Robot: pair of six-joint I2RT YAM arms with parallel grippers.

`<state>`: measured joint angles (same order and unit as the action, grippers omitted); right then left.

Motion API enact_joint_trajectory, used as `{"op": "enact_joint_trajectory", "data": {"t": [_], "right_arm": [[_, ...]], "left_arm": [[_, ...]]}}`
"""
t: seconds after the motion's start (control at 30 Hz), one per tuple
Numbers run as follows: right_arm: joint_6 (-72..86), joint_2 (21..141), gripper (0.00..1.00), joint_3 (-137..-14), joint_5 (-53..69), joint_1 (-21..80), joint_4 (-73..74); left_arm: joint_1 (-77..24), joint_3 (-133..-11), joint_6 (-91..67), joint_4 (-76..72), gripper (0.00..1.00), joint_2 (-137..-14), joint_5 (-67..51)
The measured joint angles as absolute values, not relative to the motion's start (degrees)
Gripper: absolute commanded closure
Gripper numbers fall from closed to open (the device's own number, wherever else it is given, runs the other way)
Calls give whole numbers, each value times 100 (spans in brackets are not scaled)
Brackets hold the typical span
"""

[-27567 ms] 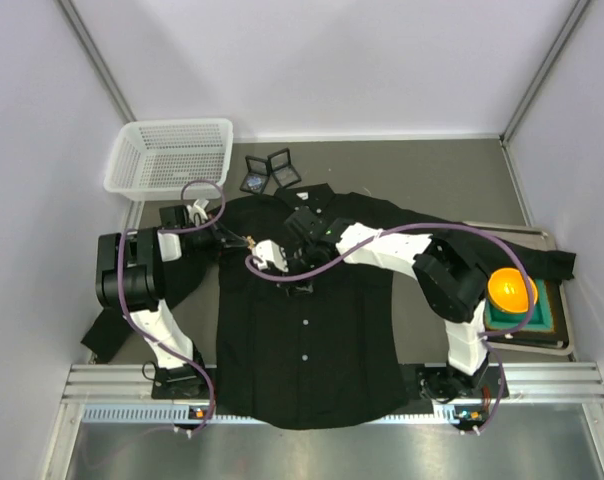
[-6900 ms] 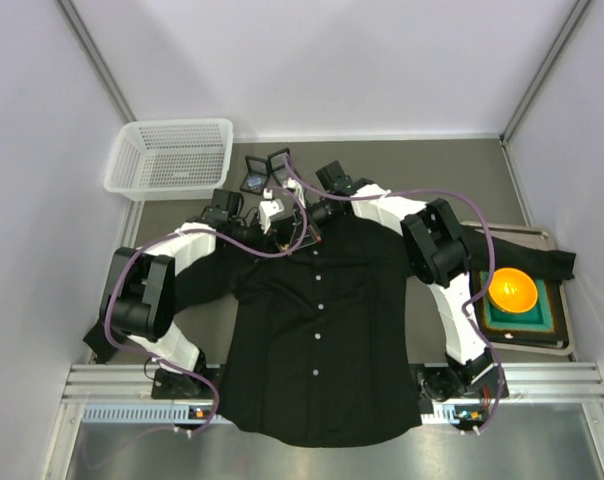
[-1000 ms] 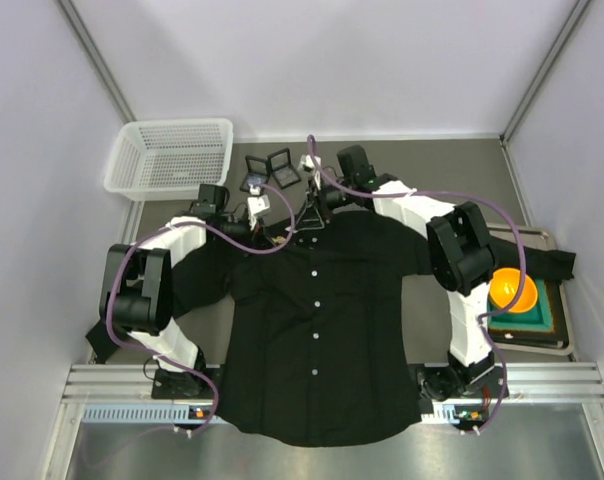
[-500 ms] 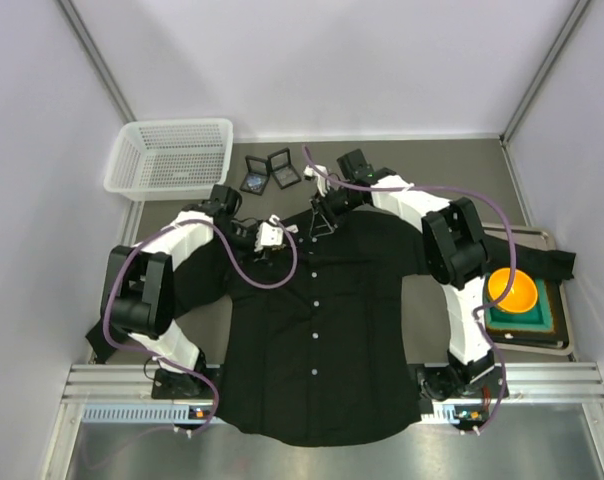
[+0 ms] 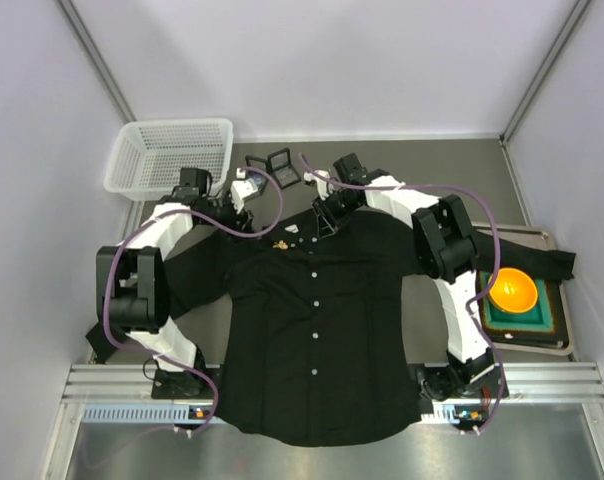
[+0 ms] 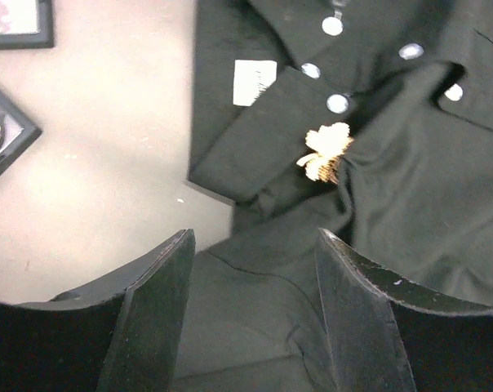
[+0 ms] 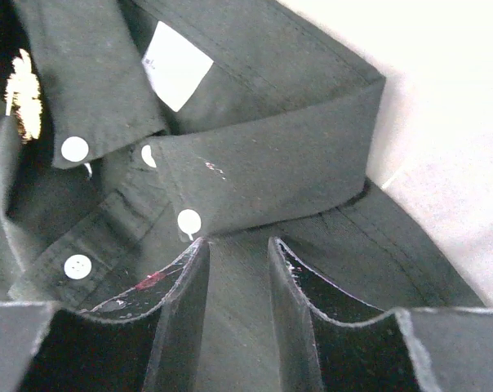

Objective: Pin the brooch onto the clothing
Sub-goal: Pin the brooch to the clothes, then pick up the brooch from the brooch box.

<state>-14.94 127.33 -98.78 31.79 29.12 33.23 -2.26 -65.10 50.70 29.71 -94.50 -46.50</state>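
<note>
The clothing (image 5: 312, 330) is a black button-up shirt lying flat, front up, with its collar at the far end. A small gold brooch (image 5: 280, 241) sits on it at the left collar point, beside white buttons. It also shows as the brooch (image 6: 328, 152) in the left wrist view and the brooch (image 7: 22, 94) in the right wrist view. My left gripper (image 5: 247, 212) stands open and empty over the shirt's left shoulder (image 6: 255, 237), a short way back from the brooch. My right gripper (image 5: 327, 222) rests just below the folded collar (image 7: 238, 242). Its jaws are narrowly apart and shirt fabric shows in the gap.
A white mesh basket (image 5: 172, 155) stands at the far left. Two small open black cases (image 5: 269, 168) lie just beyond the collar. An orange bowl (image 5: 511, 290) sits on a green pad on a grey tray (image 5: 557, 345) at the right, and the shirt's right sleeve (image 5: 552, 262) drapes over that tray.
My left gripper opened, let go of the brooch and drew back to the left. The brooch stays on the shirt by the collar. The right gripper moved up toward the collar and narrowed a little.
</note>
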Motion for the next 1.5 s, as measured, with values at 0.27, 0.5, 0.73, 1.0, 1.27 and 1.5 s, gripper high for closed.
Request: {"op": "enact_joint_trajectory", "data": {"t": [0.27,0.5,0.73,1.0,1.27,1.5], "right_arm": [[-1529,12816,54,-10193,2923,2912,3389],[-1951,12816,36,-10547,2696,2950,3382],[-2300,13218,39,-11015,2335,3100,3229],[-2453,13474,100,-11063,2211,3146,3197],[-1968,13474,100,-11111,1916,3011,3079],[-1490,13362,90,-10947,1511,2768,2502]], "left_arm": [[-473,-6967,3892,2279,37,-10361,-3841],[-731,-7135,3728,2362,32,-10801,-3315],[-484,-7192,3719,2661,32,-10822,-3162],[-10,-7083,3509,2779,30,-10669,-3242],[185,-7024,2408,1496,31,-10455,-3227],[21,-7422,1402,40,25,-10888,-3024]]}}
